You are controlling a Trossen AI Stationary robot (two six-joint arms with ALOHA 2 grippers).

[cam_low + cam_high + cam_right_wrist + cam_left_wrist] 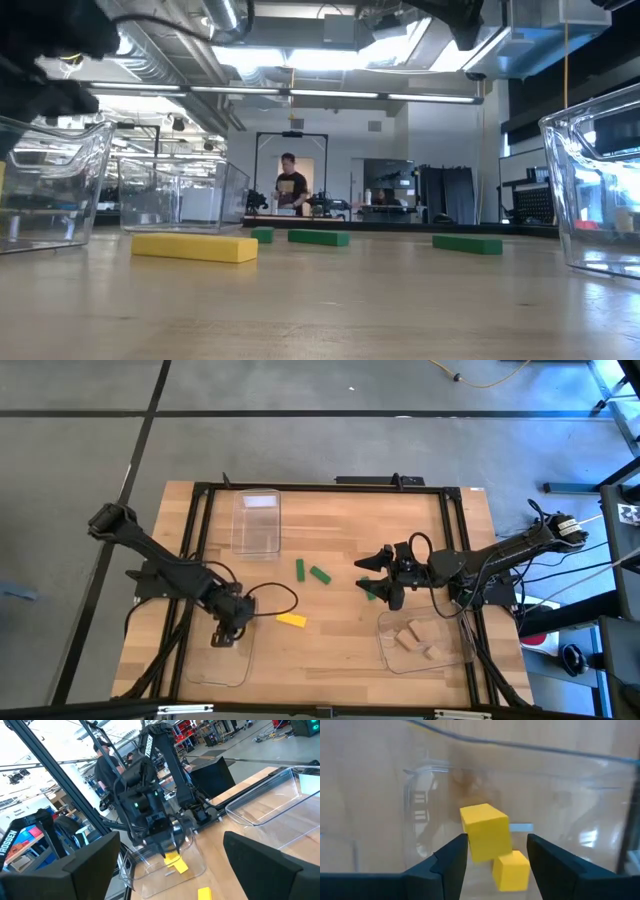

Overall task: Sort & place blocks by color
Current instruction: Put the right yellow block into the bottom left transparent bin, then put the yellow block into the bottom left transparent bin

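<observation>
- Lying loose between the arms: a yellow bar (291,620) and green blocks (319,574); tan blocks (408,639) fill the right tray (385,650).
- Left gripper (496,852) is half open over the near-left tray (244,660), a yellow cube (485,831) between its fingers, apparently loose.
- Right gripper (372,574) is spread wide, empty.

Legible text: "TROSSEN", white letters on a dark arm part (11,841), right wrist view. No other readable text.
</observation>
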